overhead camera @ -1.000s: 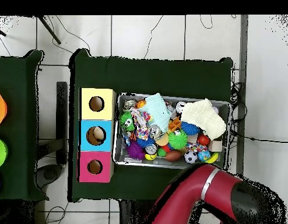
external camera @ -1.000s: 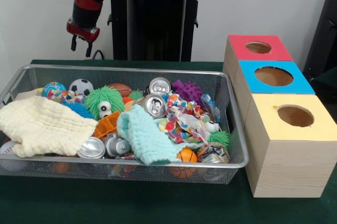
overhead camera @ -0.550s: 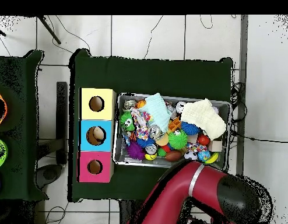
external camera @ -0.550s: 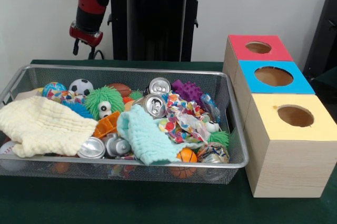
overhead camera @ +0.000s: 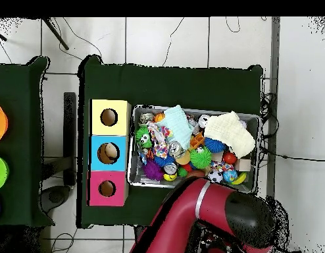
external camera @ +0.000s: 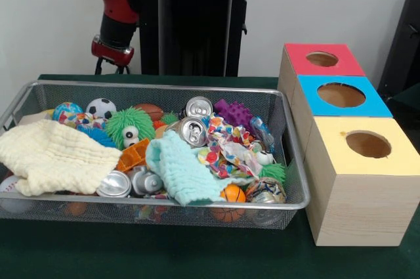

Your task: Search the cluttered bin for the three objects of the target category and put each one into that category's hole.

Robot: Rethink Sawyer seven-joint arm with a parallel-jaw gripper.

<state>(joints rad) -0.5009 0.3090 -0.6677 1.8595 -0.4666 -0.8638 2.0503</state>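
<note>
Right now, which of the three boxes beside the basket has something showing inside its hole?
The blue box, in the middle of the row: a pale object shows in its hole from overhead. The yellow box and red box show dark holes.

Gripper (external camera: 110, 64) tips visible just above bin's back rim in front view.

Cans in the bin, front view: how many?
5 show: one can at the back wall, one can mid-bin beside the mint cloth, three cans near the front rim. More may be buried.

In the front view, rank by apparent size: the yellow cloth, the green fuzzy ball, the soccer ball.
1. Yellow cloth, clearly largest.
2. Green fuzzy ball.
3. Soccer ball, smallest, though it lies farther back, which shrinks it somewhat.
</note>
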